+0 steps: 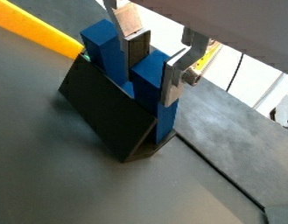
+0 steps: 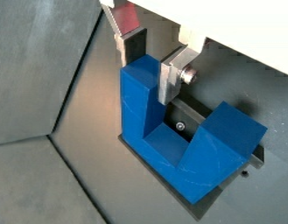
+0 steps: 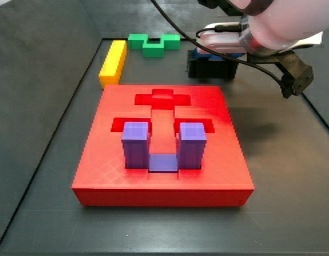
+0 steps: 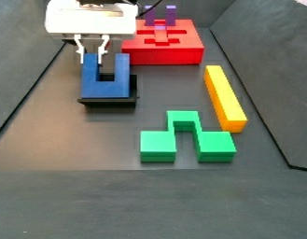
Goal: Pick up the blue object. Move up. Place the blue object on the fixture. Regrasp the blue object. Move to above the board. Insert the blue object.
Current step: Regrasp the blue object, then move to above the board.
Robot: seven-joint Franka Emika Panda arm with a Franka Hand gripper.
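Blue U-shaped block [image 4: 104, 77] sits in the trough of the black fixture [image 4: 108, 98], prongs pointing up, on the dark table beside the red board [image 4: 164, 44]. In a wrist view the block [image 2: 170, 131] fills most of the fixture's [image 2: 254, 157] width, with one prong close to the camera and the other farther off.

The gripper [image 4: 93, 47] hangs directly over the block, its silver fingers [image 1: 175, 79] reaching down on either side of one prong. In both wrist views the plates look to lie against that prong's faces, but whether the pads are pressing or merely flanking it cannot be told.

Judging by this layout, the step in hand is the placing on the fixture or the regrasp that comes right after; the block is already seated and the board's cross-shaped cutout [image 3: 161, 100] lies vacant. A purple U-shaped block [image 3: 159, 143] already stands in another recess of the board [image 3: 113, 180]. A yellow bar [image 4: 223, 95] and a green block [image 4: 183, 135] lie well apart from the fixture.

The next move probably calls for a firm, square pinch on the prong, then a straight lift clear of the fixture walls before travelling over the board.
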